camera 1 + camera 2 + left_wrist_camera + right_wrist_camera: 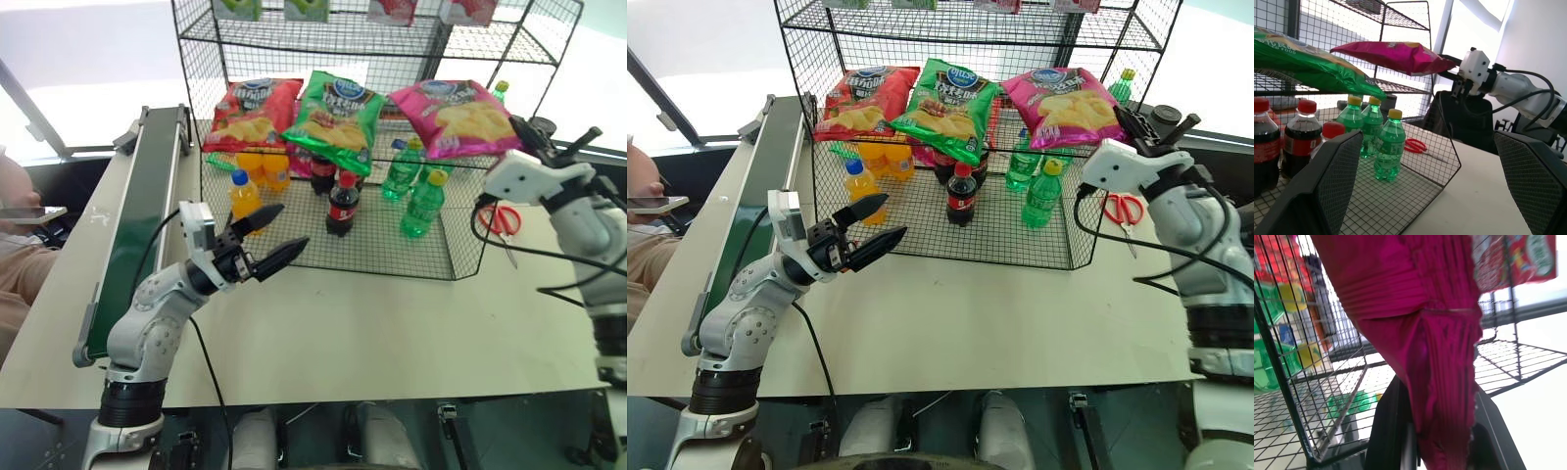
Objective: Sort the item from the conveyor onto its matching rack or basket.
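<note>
The pink crisp bag (460, 116) is seen held above the middle tier of the black wire rack (294, 39), at the right end of a row beside a green bag (338, 110) and a red bag (250, 110). Its near edge is clamped between the pressed-together fingers of the right gripper (1440, 440) (the crimped seam of the bag is caught right between them in the right wrist view). The left gripper (276, 238) is held above the white table (372, 333) just in front of the rack, its two black fingers spread wide and gripping nothing. On the rack's bottom tier, orange bottles (245, 196), cola bottles (342, 204) and green bottles (422, 204) are stood upright. Red-handled scissors (503, 219) are spotted on the table beside the rack. The dark green conveyor (142, 206) is laid along the table's left side, with nothing on the belt.
</note>
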